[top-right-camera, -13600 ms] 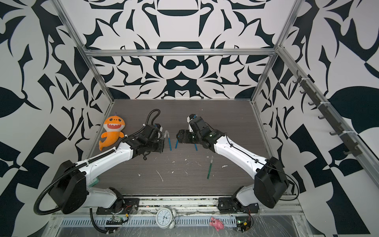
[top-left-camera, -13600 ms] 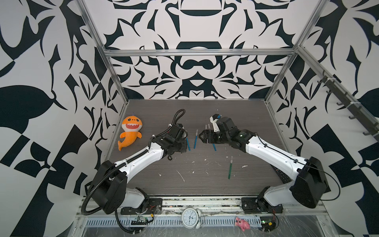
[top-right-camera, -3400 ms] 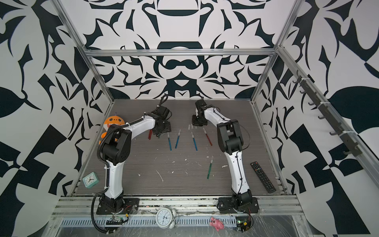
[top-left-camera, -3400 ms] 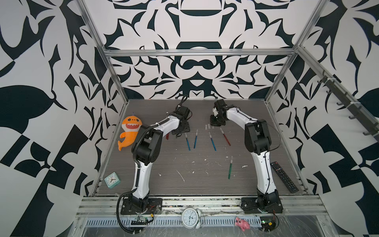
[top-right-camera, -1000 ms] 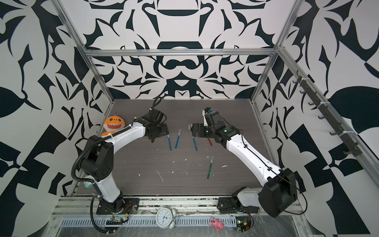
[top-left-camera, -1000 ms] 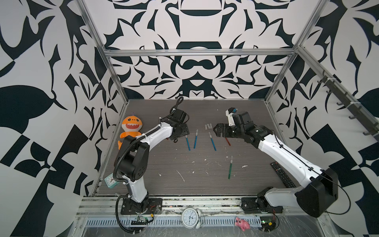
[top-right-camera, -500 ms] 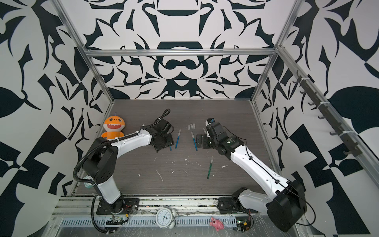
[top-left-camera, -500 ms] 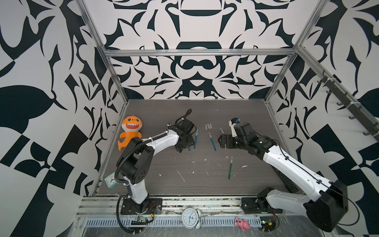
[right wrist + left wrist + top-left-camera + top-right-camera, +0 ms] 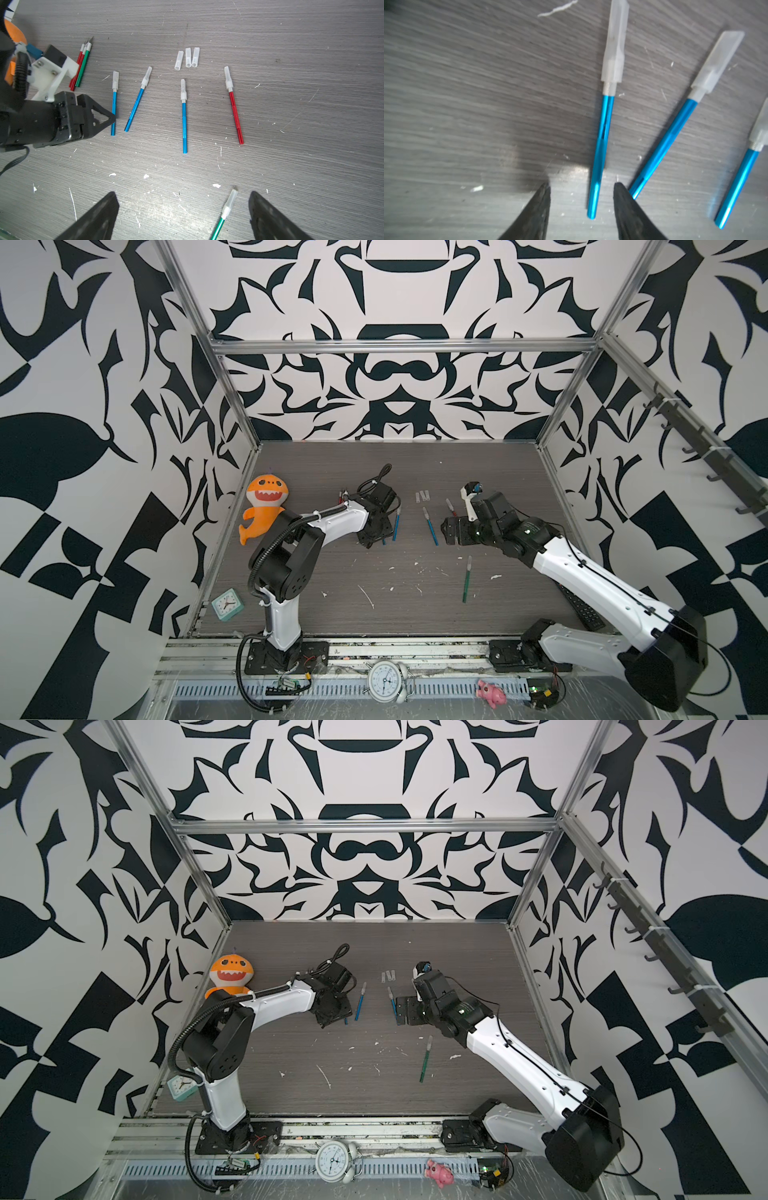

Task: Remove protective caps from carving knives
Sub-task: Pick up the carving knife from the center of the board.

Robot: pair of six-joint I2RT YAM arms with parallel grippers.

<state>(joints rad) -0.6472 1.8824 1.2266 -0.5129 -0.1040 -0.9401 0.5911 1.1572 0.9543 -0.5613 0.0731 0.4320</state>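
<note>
Left jaws, half apart, straddle the butt end of a thin blue-handled carving knife lying on the grey wood-grain counter, its whitish translucent plastic cap on. Close squarely on the handle, avoiding the neighbouring blue knife. Right jaws wide apart, empty.

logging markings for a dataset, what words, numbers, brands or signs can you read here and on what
No text reads clearly in any view.
Dial of the white round alarm clock: numerals too small to read.
Dial of the small teal square clock: marks too small to read.
Buttons of the black remote control: labels too small to read.
The thin blue, red and green carving knives and loose translucent whitish plastic caps: no print seen.
</note>
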